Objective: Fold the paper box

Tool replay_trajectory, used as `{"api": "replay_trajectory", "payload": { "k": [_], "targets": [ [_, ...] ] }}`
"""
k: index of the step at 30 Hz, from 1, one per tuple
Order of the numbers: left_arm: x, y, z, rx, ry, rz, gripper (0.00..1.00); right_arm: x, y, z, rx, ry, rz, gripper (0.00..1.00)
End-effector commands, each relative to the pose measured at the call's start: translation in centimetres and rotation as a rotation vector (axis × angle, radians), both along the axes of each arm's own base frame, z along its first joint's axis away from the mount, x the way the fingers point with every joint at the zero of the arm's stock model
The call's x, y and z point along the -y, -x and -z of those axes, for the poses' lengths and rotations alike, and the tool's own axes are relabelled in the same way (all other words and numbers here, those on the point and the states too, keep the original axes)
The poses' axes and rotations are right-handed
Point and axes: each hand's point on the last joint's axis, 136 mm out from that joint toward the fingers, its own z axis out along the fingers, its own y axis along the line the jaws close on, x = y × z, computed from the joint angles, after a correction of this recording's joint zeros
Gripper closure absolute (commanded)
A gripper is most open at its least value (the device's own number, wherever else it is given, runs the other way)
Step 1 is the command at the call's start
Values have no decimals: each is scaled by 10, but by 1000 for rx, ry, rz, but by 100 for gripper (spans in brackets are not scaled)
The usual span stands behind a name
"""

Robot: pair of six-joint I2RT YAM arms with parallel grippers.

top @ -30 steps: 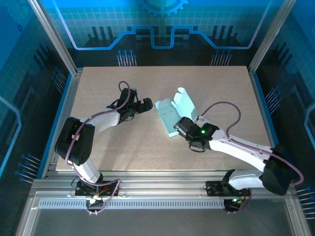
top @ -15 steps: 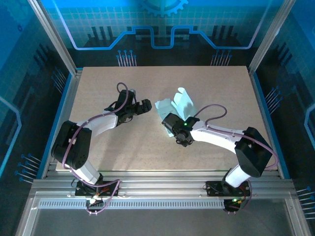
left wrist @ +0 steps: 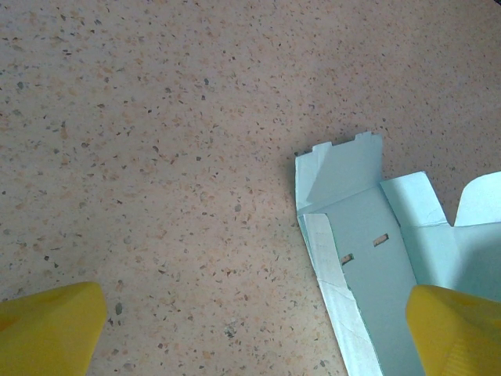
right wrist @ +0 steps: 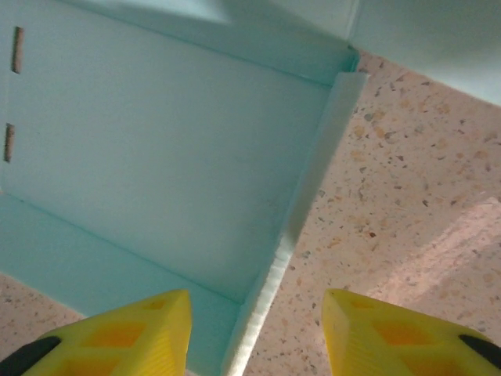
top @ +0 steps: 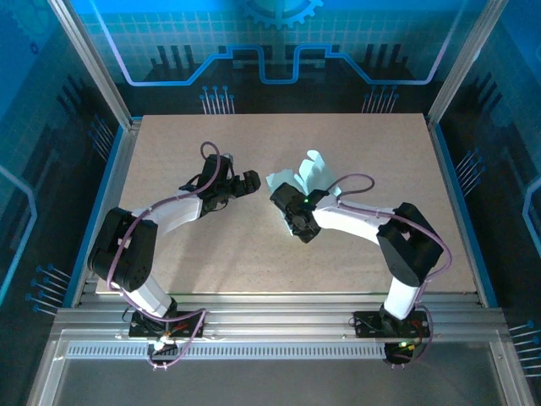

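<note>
Since the paper box [top: 314, 175] is only half formed, with its base panel flat on the table [top: 380, 144] and its rounded flaps standing up beyond it, I judge the step in hand to be raising and creasing one short end wall.

On the right wrist camera the box [right wrist: 156, 141] lies just ahead of the right gripper [right wrist: 254, 333], whose jaws are apart and empty. The narrow folded strip along the panel's short end runs straight into the gap between them. One yellow finger [right wrist: 129, 337] is over card and the other is over bare table.

I would close shallowly, taking the strip alone, then roll the wrist about the crease rather than pull. Card this thin will probably slide or buckle if dragged.

The left gripper [top: 252, 179] is also spread wide and holds nothing. The notched end of the box [left wrist: 368, 235] lies ahead of its jaws, off towards one finger [left wrist: 458, 329]. That finger does not touch the card. I would bring the left gripper down onto the base panel first, pinning it so the fold lands on the scored line.
</note>
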Motion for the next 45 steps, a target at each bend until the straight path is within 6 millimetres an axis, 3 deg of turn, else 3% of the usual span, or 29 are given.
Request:
{"api": "replay_trajectory", "payload": {
  "k": [1,6,15,19,21,25,28,38,45],
  "targets": [
    [-4,0,-2,19,-8,8,1,-1,-6,2,-27,7,7,57],
    [-6,-1,-2,19,-8,5,1,1,-9,3,-39,62,-28,63],
    [-17,5,-6,46,-22,-22,1,14,-12,-13,-42,241,-160,79],
    [-25,13,-3,50,-32,-41,1,22,-14,-16,-53,298,-225,81],
    [-28,15,0,45,-35,-48,1,22,-17,-20,-42,304,-257,76],
    [-32,12,2,31,-5,-71,1,17,-23,-32,2,306,-266,52],
    [-30,8,1,26,25,-72,1,10,-21,-26,3,274,-219,47],
    [-22,12,0,17,59,-37,1,-3,-9,8,-71,225,-98,53],
    [-24,13,-4,29,53,-38,1,-8,-9,18,-101,243,-118,69]
  ]
}}
